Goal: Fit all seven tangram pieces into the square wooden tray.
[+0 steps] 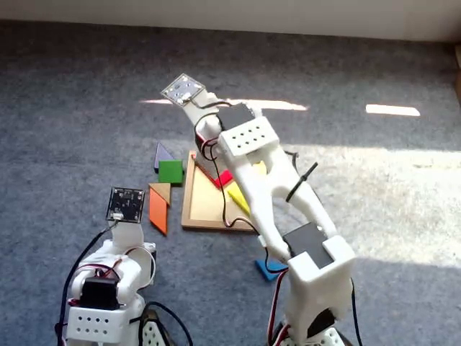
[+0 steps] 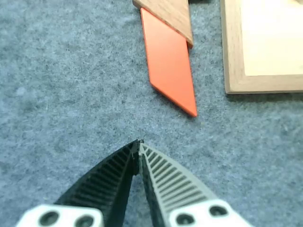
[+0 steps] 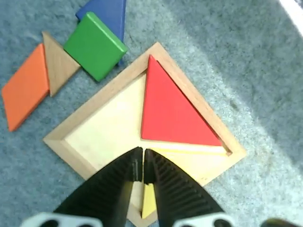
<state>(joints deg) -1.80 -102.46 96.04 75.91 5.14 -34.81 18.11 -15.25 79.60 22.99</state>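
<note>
Leftward first: left arm (image 1: 115, 277) low and drawn back, left jaws pressed together on nothing, tips just short of the orange parallelogram (image 2: 170, 64); parked there, probably, to stay out of the way. Next along, wooden triangle (image 3: 59, 61), green square (image 3: 94, 45) and blue triangle (image 3: 109, 12), clustered just outside the wooden tray (image 2: 232, 47), handy for picking. Inside, red triangle (image 3: 170, 113) tucked against one edge, yellow piece (image 1: 240, 197) alongside, partly hidden. Above that, right jaws pressed together, seemingly empty. Farther right, another blue piece (image 1: 268, 271) on the surface beneath the right arm (image 1: 266, 173).
</note>
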